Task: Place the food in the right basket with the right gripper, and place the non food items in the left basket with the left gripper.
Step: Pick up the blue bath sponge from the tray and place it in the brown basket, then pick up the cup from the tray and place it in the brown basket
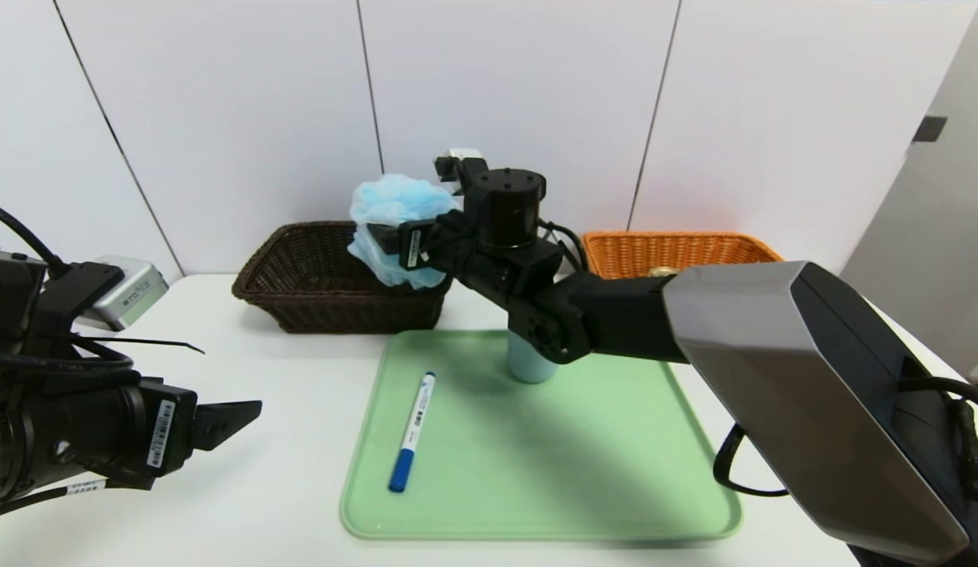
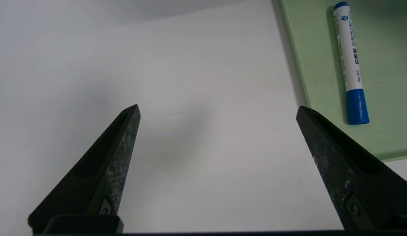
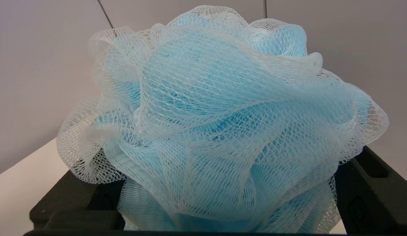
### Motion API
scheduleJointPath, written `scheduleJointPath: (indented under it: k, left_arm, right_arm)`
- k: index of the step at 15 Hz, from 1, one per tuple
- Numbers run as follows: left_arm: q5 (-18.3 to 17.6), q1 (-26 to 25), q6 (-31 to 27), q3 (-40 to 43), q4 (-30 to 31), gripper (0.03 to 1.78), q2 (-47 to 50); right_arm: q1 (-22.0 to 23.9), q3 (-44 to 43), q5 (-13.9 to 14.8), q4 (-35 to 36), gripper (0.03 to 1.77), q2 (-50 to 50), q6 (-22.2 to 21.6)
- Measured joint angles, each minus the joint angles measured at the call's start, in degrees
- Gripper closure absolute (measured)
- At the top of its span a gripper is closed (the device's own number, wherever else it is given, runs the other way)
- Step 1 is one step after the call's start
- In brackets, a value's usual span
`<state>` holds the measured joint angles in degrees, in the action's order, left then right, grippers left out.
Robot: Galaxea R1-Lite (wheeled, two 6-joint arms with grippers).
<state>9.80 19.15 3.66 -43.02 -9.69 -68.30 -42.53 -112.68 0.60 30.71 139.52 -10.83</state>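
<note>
Left gripper (image 2: 218,108): tray's (image 1: 583,472) 9 o'clock, wide open, empty. Right gripper (image 1: 384,238): dark basket's (image 1: 335,313) 3 o'clock end, spread wide, bath puff (image 1: 398,201) between 2 fingers. Marker (image 1: 414,429): tray, 9 o'clock. Cup (image 1: 530,361): tray, 12 o'clock. Tin (image 1: 662,271): orange basket (image 1: 678,246), partly hidden.

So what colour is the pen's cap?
Blue, clearest in the left wrist view.
</note>
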Motion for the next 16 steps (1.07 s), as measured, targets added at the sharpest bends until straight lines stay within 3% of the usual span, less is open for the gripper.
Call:
scheduleJointPath:
  k: [5, 13, 16]
  left_arm:
    - [-0.02, 0.09, -0.09, 0.05, -0.01, 0.12, -0.20]
    - [-0.11, 0.20, -0.11, 0.17, 0.00, 0.12, -0.55]
    - [-0.11, 0.22, 0.17, 0.28, 0.05, 0.12, 0.01]
  right_arm:
    - [0.09, 0.00, -0.39, -7.03, 0.11, 0.41, 0.44]
    - [0.11, -0.09, -0.29, -4.47, 0.11, 0.12, 1.12]
    - [0.11, 0.00, 1.71, -3.34, 0.11, -2.30, 2.60]
